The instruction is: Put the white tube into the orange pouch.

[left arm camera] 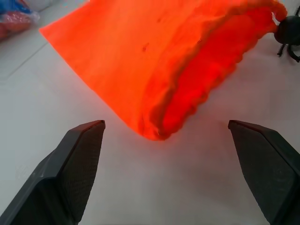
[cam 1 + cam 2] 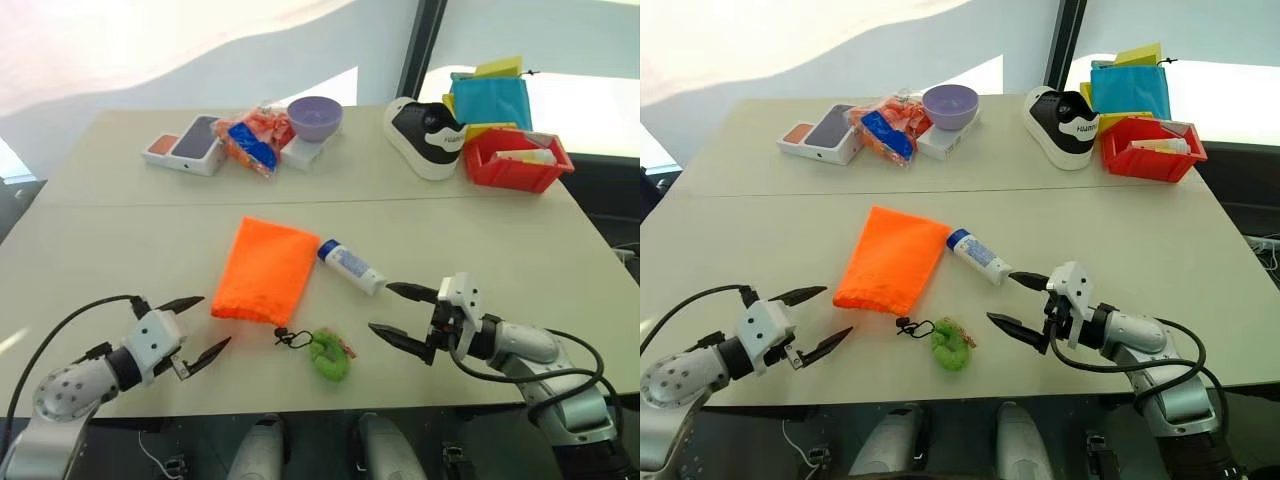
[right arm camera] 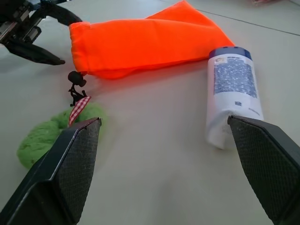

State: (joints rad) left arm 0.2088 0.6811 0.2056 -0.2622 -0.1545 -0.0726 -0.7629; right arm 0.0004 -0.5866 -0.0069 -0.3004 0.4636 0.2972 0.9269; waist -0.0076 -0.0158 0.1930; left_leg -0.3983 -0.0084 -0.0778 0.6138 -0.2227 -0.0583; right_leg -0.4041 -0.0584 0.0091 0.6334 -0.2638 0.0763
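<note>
A pale table (image 2: 120, 250) seen from above, with two robot grippers low in the frame and a row of clutter along the far edge.

Lower left: the left gripper (image 2: 205, 326), one of two, has its black fingers spread wide and holds nothing. It points right toward the open mouth of the one orange pouch (image 2: 265, 270), which lies flat at centre frame, mouth toward the near edge. The wrist view shows the mouth gaping slightly, close ahead of the fingers, not touched.

Just below the pouch, one black cord (image 2: 291, 338) leads to one fuzzy green ring (image 2: 329, 355), lying between the two grippers.

Right of the pouch lies the one white tube (image 2: 351, 267), on its side, its blue cap almost against the pouch's edge, its flat end toward the lower right.

Lower right: the right gripper (image 2: 394, 313) is also spread wide and empty, its upper fingertip just beside the tube's flat end.

Along the top, left to right: one phone box (image 2: 184, 145), one orange-and-blue snack packet (image 2: 253, 140), one purple bowl (image 2: 315, 117), one black-and-white shoe (image 2: 427, 137), one red bin (image 2: 515, 160), one teal bag (image 2: 490, 100). None lies between the grippers and the pouch or tube.
</note>
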